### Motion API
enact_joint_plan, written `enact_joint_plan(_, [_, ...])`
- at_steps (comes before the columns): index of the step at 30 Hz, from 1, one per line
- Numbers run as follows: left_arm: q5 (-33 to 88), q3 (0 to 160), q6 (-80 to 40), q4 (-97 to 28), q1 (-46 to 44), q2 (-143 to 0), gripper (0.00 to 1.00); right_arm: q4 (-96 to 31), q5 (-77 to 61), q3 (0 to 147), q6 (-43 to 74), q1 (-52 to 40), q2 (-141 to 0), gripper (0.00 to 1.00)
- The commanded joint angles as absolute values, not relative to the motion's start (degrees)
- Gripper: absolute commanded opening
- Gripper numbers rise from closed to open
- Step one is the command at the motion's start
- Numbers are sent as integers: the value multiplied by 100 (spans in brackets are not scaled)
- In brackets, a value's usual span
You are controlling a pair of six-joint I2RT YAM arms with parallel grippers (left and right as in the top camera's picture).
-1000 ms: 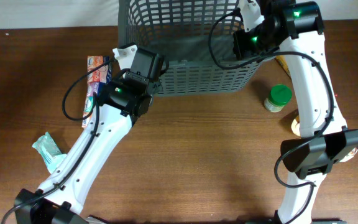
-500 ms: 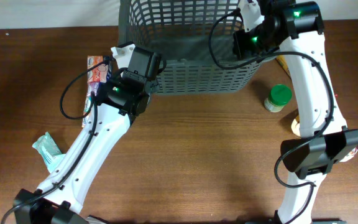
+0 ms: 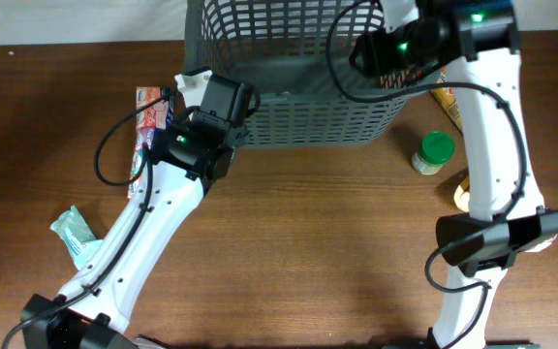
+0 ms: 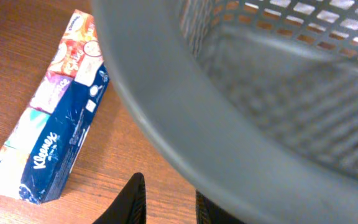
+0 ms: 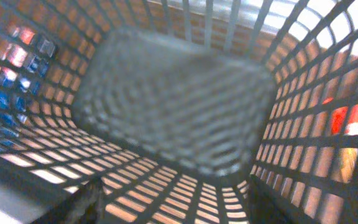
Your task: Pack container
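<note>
I have the container [image 3: 308, 121] at the far edge of the surface [image 3: 308, 252], about mid-width. It sits upright, and its open top runs out past the top of the overhead view.

My left claw [image 4: 169, 205] is at the container's near left corner, up by the rim. From the wrist camera the thick grey rim [image 4: 166, 112] sweeps right across the view above the fingers. The two fingers stand only a little apart, with bare wood showing in the gap, and I see nothing caught between them. The right-hand finger [image 4: 207, 210] is just under the rim, but I cannot tell whether it touches.

My right claw [image 5: 169, 208] hangs over the far right part of the container and looks down into it. That picture is blurred. The two dark finger shapes at the bottom corners look widely spread, and only the lattice floor and walls lie between them, so the claw grips nothing.

A pack of tissues [image 4: 48, 143] lies flat just left of the container, close to my left claw. A small teal packet [image 3: 71, 231] lies nearer and further left. A jar with a green lid [image 3: 434, 152] stands near the container's near right corner. A yellow-orange pack [image 3: 446, 102] lies just beside the right wall, and it shows red and orange through the slots from inside.
</note>
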State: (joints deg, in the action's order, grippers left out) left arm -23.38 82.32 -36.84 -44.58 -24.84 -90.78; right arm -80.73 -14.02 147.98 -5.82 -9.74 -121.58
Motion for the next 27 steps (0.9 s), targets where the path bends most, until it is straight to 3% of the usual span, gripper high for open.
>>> enact_joint_plan(1, [-2276,8359,-3555,-4506,-2600,-8960,20,-8211,-1549,15408,-578,-1022,-12138,69])
enact_joint_plan(7, [-2296,8364,-3505,-4591,-2685,-8396,14,-8427,-1584,16024,-578,-1004,-11887,69])
enact_joint_plan(9, [-2324,8364,-3503,-4652,-2685,-8101,16,-8427,-1570,16099,-580,-958,-11725,74])
enact_joint_plan(11, [-2556,8364,-3494,-4792,-2685,-7693,34,-8447,-1269,16107,-578,-858,-11483,89])
enact_joint_plan(14, [-2939,8364,-3343,-4945,-2685,-7275,62,-8552,-770,16107,-578,-696,-11260,98])
enact_joint_plan(17, [-3367,8364,-3242,-5107,-2685,-6914,95,-8685,-408,16107,-578,-456,-11098,99])
enact_joint_plan(18, [-3540,8364,-3240,-5168,-2683,-6807,100,-8724,-360,16107,-576,-353,-11061,99])
enact_joint_plan(27, [-4790,8364,-2856,-5485,-2543,-6512,100,-9026,-357,16092,-375,939,-10997,99])
